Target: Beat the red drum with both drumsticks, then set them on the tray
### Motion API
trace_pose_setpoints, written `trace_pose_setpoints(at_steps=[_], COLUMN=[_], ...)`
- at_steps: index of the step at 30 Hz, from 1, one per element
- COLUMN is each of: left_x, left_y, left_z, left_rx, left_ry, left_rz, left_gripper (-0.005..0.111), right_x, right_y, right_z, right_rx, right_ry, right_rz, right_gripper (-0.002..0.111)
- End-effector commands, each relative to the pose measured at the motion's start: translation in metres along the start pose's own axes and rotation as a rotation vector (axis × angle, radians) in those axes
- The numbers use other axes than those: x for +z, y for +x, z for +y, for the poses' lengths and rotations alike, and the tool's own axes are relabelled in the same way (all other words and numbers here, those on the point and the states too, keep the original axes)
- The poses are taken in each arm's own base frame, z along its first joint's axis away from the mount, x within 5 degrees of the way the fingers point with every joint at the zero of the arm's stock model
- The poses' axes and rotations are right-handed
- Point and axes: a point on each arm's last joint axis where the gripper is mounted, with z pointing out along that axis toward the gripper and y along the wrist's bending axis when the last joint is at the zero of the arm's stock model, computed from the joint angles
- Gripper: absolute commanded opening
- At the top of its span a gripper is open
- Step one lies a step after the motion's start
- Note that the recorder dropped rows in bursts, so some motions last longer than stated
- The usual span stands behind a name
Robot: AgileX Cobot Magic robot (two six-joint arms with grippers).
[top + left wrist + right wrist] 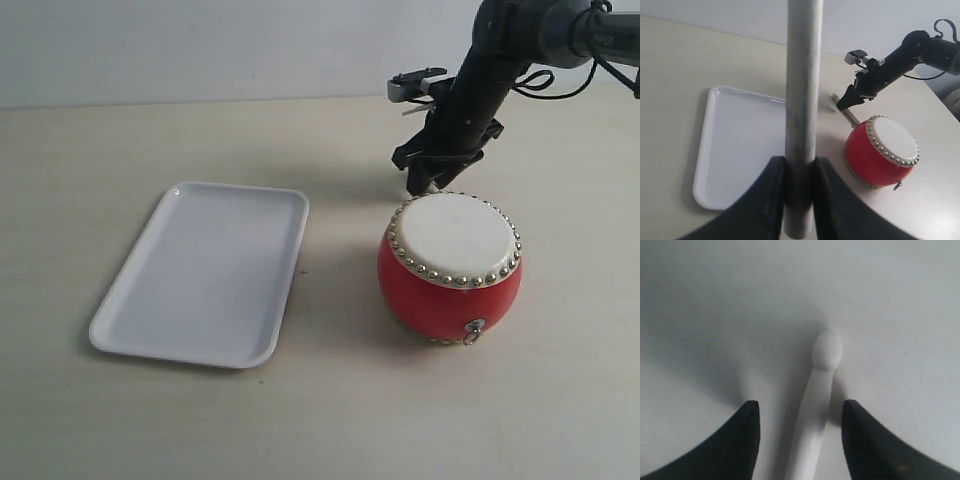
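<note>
Between the right gripper's [800,407] half-open jaws a drumstick [815,400] lies free, while the left gripper [800,161] clamps the other drumstick [803,75].

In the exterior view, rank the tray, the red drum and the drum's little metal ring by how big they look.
1. The tray looks largest.
2. The red drum comes next.
3. The metal ring is by far the smallest.

- Worktop [340,400] strip between tray [102,332] and red drum [450,290]: open, passable.
- Right gripper [425,185] low just behind red drum, obstructing approach from the worktop's far edge.
</note>
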Motion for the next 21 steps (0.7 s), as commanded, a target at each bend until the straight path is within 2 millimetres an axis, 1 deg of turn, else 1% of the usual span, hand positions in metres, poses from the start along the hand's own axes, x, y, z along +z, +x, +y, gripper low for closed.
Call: trace_pose_setpoints(at_steps=[1, 3, 4, 5, 7, 9, 12, 14, 16, 18, 21], left_x=[0.001, 0.001, 0.001, 0.001, 0.001, 0.001, 0.001, 0.001, 0.001, 0.001, 0.001], left_y=[0.000, 0.000, -0.001, -0.001, -0.001, -0.001, -0.001, -0.001, -0.001, -0.001, -0.002], left_z=[0.001, 0.001, 0.001, 0.001, 0.002, 0.002, 0.002, 0.002, 0.002, 0.002, 0.002], left_rx=[0.006, 0.008, 0.013, 0.016, 0.021, 0.021, 0.021, 0.021, 0.018, 0.021, 0.034], left_ry=[-0.007, -0.008, -0.011, -0.013, -0.015, -0.015, -0.015, -0.015, -0.015, -0.015, -0.021], left_rz=[-0.008, -0.009, -0.013, -0.015, -0.019, -0.019, -0.019, -0.019, -0.019, -0.022, -0.033], left_gripper=[0.000, 0.000, 0.000, 0.000, 0.000, 0.000, 0.000, 0.000, 0.000, 0.000, 0.000], right_x=[0.000, 0.000, 0.000, 0.000, 0.000, -0.003, -0.007, -0.018, -0.032, -0.039, -0.036], right_y=[-0.001, -0.001, 0.000, 0.000, 0.002, 0.004, 0.008, 0.012, 0.017, 0.020, 0.022], right_z=[-0.004, -0.003, -0.003, -0.003, -0.006, -0.013, -0.019, -0.025, -0.033, -0.037, -0.036], right_rx=[-0.011, -0.011, -0.011, -0.011, -0.027, -0.013, -0.006, 0.022, 0.113, 0.176, 0.250], right_ry=[0.045, 0.042, 0.041, 0.041, 0.074, 0.150, 0.212, 0.219, 0.210, 0.190, 0.137], right_rz=[0.002, 0.008, 0.015, 0.015, 0.032, 0.064, 0.098, 0.116, 0.111, 0.084, 0.038], right_gripper=[0.046, 0.038, 0.032, 0.029, 0.015, 0.000, 0.000, 0.000, 0.000, 0.000, 0.000])
